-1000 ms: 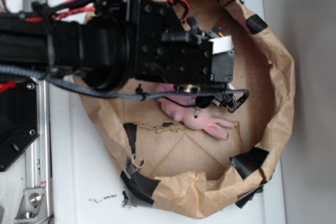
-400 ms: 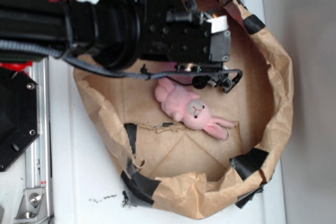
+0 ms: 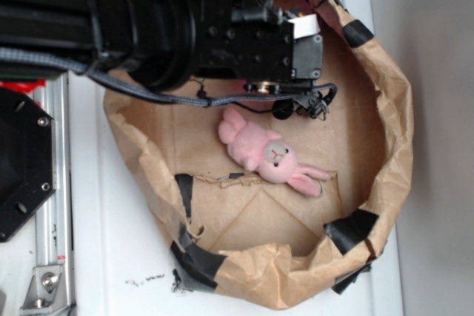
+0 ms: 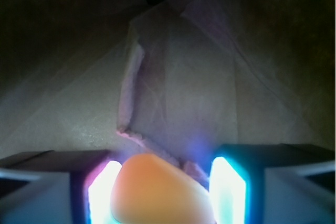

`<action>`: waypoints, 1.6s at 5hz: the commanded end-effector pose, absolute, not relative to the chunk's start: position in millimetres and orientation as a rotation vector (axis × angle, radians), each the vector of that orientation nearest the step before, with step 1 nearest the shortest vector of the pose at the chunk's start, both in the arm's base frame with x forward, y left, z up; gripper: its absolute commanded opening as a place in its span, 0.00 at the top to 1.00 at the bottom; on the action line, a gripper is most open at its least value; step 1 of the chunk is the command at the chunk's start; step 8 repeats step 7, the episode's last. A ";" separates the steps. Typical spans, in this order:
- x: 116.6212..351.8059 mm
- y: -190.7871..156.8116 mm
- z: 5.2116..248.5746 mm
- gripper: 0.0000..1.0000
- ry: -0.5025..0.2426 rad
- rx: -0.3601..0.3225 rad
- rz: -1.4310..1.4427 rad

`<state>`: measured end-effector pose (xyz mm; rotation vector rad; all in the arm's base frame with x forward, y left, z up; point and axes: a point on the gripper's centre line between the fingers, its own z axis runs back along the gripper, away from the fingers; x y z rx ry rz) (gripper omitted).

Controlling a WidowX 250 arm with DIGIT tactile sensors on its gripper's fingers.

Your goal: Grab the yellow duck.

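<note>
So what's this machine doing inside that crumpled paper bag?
The black robot arm reaches into a brown paper bag taped with black strips. A pink plush bunny lies on the bag's floor, beside the arm and untouched. The wrist camera shows a rounded yellow-orange thing, probably the yellow duck, sitting between the gripper's two glowing fingers. Whether they are squeezing it is unclear.

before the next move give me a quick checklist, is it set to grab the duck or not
1. Yellow duck between the fingers: ok, wrist view.
2. Gripper closed on the duck: cannot tell; pads flank it, contact unclear.
3. Duck seen from exterior view: not ok, the arm hides it.
4. Pink bunny clear of the gripper: ok, it lies apart on the paper bag floor.
5. Bag wall clear of the fingers: cannot tell.
</note>
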<state>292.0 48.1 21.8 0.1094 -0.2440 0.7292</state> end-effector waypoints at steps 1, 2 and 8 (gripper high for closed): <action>291.4 52.8 61.2 1.00 -0.328 0.042 0.712; 303.1 44.8 108.4 1.00 -0.376 -0.077 0.508; 290.3 -5.0 172.9 1.00 -0.125 -0.071 0.074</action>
